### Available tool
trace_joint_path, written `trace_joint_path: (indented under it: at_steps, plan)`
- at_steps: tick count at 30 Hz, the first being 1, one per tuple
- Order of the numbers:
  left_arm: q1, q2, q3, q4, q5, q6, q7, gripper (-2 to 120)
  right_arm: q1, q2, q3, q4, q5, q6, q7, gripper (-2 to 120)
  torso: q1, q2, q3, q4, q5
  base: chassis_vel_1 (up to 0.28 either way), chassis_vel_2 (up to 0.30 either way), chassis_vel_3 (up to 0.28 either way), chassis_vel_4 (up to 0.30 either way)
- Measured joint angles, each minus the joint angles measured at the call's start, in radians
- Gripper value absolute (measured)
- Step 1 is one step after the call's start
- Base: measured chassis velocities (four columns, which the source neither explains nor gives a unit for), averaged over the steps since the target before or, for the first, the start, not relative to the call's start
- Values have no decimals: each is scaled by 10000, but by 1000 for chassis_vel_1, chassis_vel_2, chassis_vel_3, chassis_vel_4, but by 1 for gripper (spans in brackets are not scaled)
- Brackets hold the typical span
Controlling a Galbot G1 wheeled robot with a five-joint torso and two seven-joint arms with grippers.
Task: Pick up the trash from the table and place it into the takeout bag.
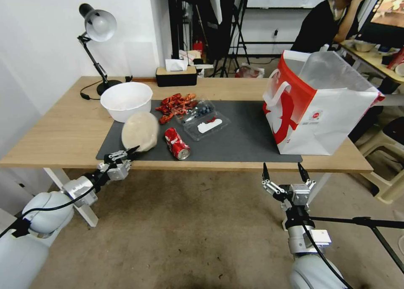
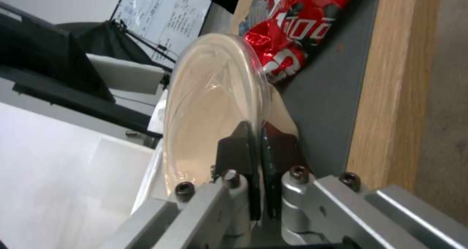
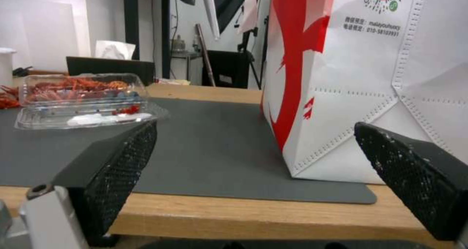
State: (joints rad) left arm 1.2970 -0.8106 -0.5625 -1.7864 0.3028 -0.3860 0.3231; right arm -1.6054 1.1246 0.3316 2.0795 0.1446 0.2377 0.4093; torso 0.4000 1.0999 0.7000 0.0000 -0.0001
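A beige bowl with a clear plastic rim stands tilted on the front left corner of the dark mat (image 1: 244,141). My left gripper (image 1: 126,151) is shut on its near rim; the left wrist view shows both fingers (image 2: 233,150) pinching the bowl (image 2: 214,102) edge. A crushed red soda can (image 1: 177,143) lies just right of the bowl, and shows beyond it as the can (image 2: 292,26) in that wrist view. The takeout bag (image 1: 332,108) stands open at the table's right. My right gripper (image 1: 284,171) hangs open in front of the table's front edge, facing the bag (image 3: 351,77).
A white bowl (image 1: 126,100), red crayfish shells (image 1: 174,103) and clear clamshell boxes (image 1: 204,118) sit on the mat's back half. A desk lamp (image 1: 99,25) and a tissue box (image 1: 176,75) stand at the back of the wooden table (image 1: 63,129).
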Motion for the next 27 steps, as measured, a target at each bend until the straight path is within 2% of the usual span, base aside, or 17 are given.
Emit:
trace_joint_path:
  at_steps: [8,14,17,27]
  plan:
    - [17,87,-131,-152,156,-367,58,0,-27,37,1,-19,-61,25,10,100,0,0,0,0,1,0,0,0,0]
    - [133,262,-163,-657,-20,-584,-60,0,-46,48,8,-20,-106,42,25,100,0,0,0,1,1,0,0,0,0]
    - [-39,450,71,-930,-276,-591,-122,0,-88,61,18,-20,-143,56,39,100,0,0,-2,1,1,0,0,0,0]
    - [-1359,1046,1178,-975,-1018,-313,-159,0,-303,152,155,-18,-272,96,87,100,0,0,-1,0,1,0,0,0,0]
